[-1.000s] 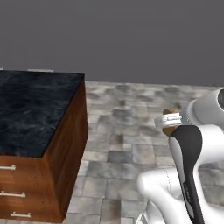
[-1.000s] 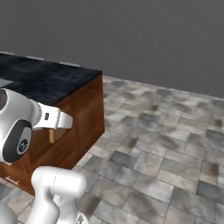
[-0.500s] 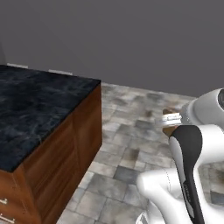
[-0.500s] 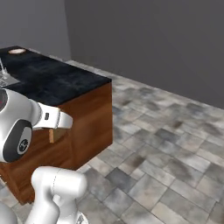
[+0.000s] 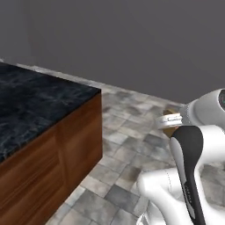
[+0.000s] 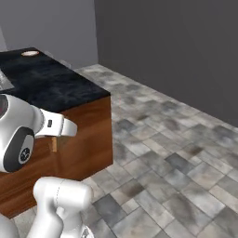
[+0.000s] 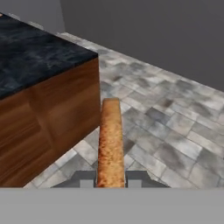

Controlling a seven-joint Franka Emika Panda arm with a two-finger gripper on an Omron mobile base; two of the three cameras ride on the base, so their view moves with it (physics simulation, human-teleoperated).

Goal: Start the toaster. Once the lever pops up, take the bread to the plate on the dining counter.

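Observation:
My gripper point(image 7: 110, 180) is shut on the bread point(image 7: 110, 142), a thin tan-brown slice seen edge-on, rising between the two dark fingertips point(image 7: 87, 179). From the left base view the bread point(image 5: 167, 121) shows at the white hand, out over the tiled floor. The dining counter point(image 5: 30, 103), black marbled stone on a reddish-brown wooden base, stands to the left of the hand, apart from it. The plate point(image 6: 30, 53) lies far back on the dining counter point(image 6: 56, 83). In the right base view the bread point(image 6: 54, 144) hangs below the hand. The toaster is out of view.
Grey stone floor tiles point(image 6: 176, 153) spread to the right of the counter as far as a dark grey wall point(image 5: 132, 39). The counter's near corner point(image 7: 94, 57) juts toward the hand. A steel sink edge point(image 6: 3, 80) shows at the left of the counter top.
The whole picture has shifted in both base views, so the base has driven and turned. The counter corner looks about the same size and the plate has slid rightward in the right base view. The bread stays gripped.

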